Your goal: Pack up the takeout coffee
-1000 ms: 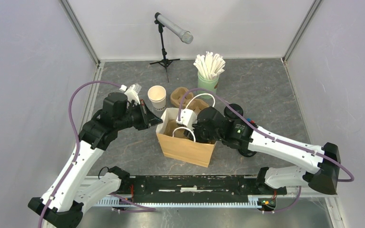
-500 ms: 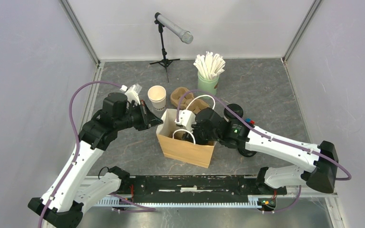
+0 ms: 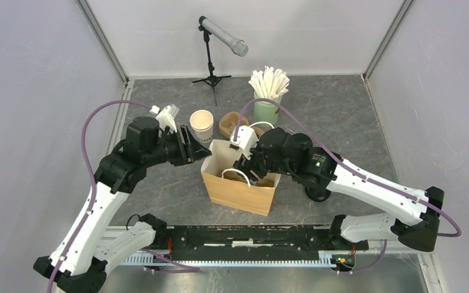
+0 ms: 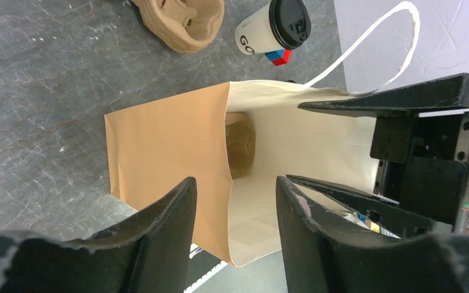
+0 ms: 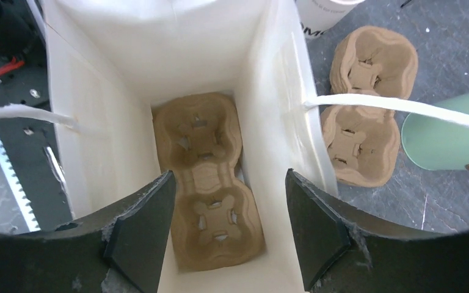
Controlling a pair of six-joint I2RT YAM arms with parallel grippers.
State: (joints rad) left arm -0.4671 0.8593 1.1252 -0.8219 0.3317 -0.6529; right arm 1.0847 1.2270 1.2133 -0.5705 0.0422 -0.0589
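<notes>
The takeout coffee (image 4: 267, 29), a white printed cup with a black lid, stands on the table beyond the brown paper bag (image 3: 238, 192); the top view hides it behind my right arm. My left gripper (image 4: 232, 189) is open at the bag's left rim (image 4: 165, 146), with the paper edge loose between its fingers. My right gripper (image 5: 230, 177) is open and empty over the bag's mouth. Below it, a brown cup carrier (image 5: 201, 140) lies flat on the bag's floor. From above, the left gripper (image 3: 199, 149) is at the bag's left corner and the right gripper (image 3: 251, 169) is above its opening.
A lidless white cup (image 3: 201, 125) stands behind the bag. A stack of brown carriers (image 3: 235, 124) lies beside it. A green cup of white straws (image 3: 267, 91) and a microphone stand (image 3: 210, 58) are at the back. The bag's white handles (image 5: 397, 107) arch up by my right gripper.
My left gripper has opened and let go of the bag's rim. My right gripper has opened wider and risen a little over the bag, its arm shifting back.
</notes>
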